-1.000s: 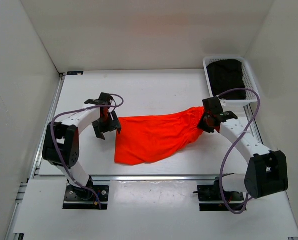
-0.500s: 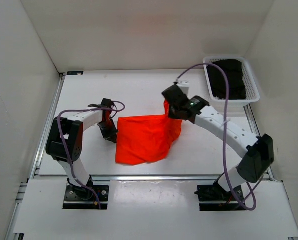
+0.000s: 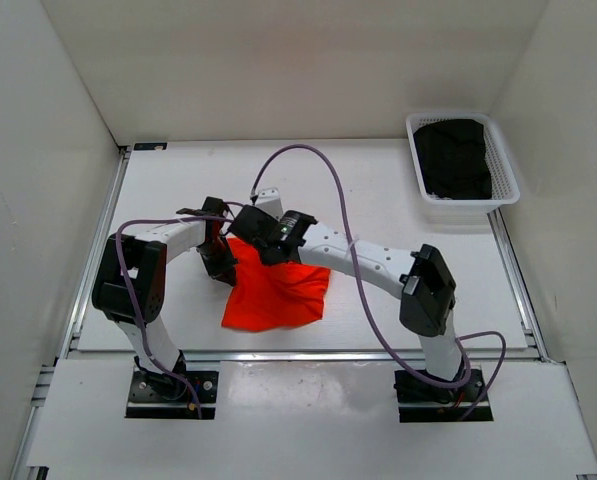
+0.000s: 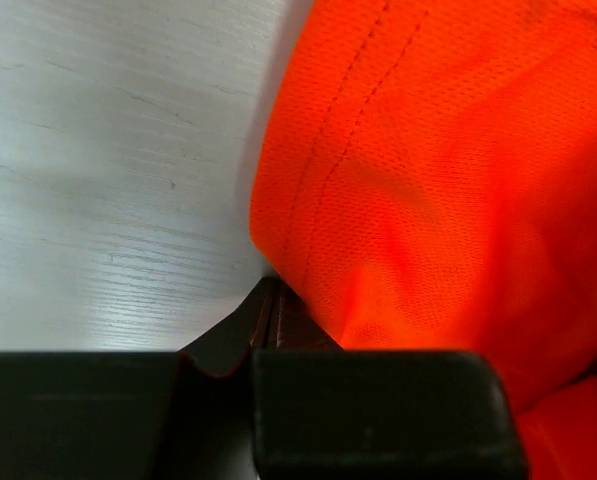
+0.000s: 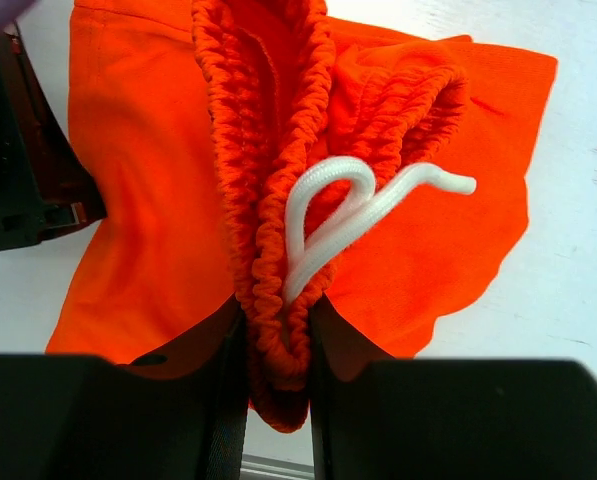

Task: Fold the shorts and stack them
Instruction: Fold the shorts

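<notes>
Orange-red shorts (image 3: 278, 300) — right gripper (image 5: 278, 340), arm stretched leftward, pinches the waistband (image 5: 263, 200).

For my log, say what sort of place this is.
Probably a robot test cell: white walls box in a table, two bolted arms work orange shorts, a basket holds black clothing.

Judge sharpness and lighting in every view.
Top external: soft even light, faint shadows, everything sharp. Left wrist: shorts weave crisp, left pincer near-black along the bottom. Right wrist: drawstring bright and sharp, right pincer dark, no detail.
</notes>
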You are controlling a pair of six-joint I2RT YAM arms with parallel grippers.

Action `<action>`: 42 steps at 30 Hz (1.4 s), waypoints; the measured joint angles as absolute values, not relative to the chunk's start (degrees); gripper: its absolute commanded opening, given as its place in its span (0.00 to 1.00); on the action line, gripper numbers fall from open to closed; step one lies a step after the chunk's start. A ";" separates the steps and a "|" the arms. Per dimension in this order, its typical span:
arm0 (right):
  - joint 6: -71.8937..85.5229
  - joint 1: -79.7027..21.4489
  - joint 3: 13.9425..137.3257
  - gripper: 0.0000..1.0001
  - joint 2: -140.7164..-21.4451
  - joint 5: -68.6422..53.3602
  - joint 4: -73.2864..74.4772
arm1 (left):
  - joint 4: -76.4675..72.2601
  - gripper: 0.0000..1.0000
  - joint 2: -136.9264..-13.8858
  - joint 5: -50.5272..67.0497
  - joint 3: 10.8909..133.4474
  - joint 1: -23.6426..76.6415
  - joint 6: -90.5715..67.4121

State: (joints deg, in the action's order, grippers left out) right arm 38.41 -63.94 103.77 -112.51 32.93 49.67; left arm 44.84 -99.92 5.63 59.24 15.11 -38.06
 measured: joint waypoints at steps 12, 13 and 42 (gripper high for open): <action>39.86 -64.95 107.83 0.00 -115.46 34.89 51.20 | 43.22 0.10 -98.35 5.91 57.39 14.35 -38.48; 40.58 -64.79 105.47 0.00 -114.15 35.00 50.63 | 43.22 0.10 -98.19 6.00 57.14 14.02 -38.46; 40.42 -62.37 100.53 0.00 -103.33 36.51 50.81 | 43.03 0.23 -101.84 6.90 61.65 15.51 -37.78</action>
State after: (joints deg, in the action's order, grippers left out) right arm 40.42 -62.37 100.53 -103.33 36.51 50.81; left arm 43.03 -101.84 6.90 61.65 15.51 -37.78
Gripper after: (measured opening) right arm 0.276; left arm 0.109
